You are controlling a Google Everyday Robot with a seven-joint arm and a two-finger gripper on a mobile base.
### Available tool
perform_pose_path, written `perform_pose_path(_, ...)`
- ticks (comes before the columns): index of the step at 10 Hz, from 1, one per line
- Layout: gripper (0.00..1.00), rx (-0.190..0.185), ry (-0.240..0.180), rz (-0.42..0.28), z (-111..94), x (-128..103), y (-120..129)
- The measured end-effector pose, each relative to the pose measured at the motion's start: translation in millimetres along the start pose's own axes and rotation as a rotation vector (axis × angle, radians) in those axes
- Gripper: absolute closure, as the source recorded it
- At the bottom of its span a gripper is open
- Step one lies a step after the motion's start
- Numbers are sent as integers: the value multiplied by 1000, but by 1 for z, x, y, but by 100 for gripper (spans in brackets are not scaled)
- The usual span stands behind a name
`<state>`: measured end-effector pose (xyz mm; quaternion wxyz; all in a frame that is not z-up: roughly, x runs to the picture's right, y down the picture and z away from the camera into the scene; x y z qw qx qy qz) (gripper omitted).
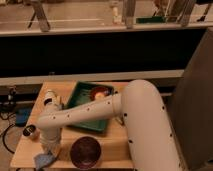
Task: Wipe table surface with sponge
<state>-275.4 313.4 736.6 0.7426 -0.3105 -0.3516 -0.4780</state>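
Note:
The table surface (117, 142) is a light tan wooden top in the lower left of the camera view. The sponge (43, 160), a small light-blue block, lies on the table's front left corner. My gripper (49, 151) points straight down onto the sponge and is shut on it, pressing it against the wood. My white arm bends from the right across the table and hides part of the top.
A green tray (84, 114) sits mid-table with a bowl (100, 92) in it. A dark round bowl (85, 152) stands at the front edge, right of the sponge. A white bottle (50, 98) and a small can (31, 132) stand on the left. A darker blue box (22, 116) lies left of the table.

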Motion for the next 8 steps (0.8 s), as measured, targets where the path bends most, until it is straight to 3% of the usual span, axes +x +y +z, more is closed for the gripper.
perform_pose_path(2,100,0,25,67,-9,16,17)
perform_pose_path(4,100,4,47,107,-14,40,16)
perform_pose_path(8,100,14,58,99,-16,77,-30)
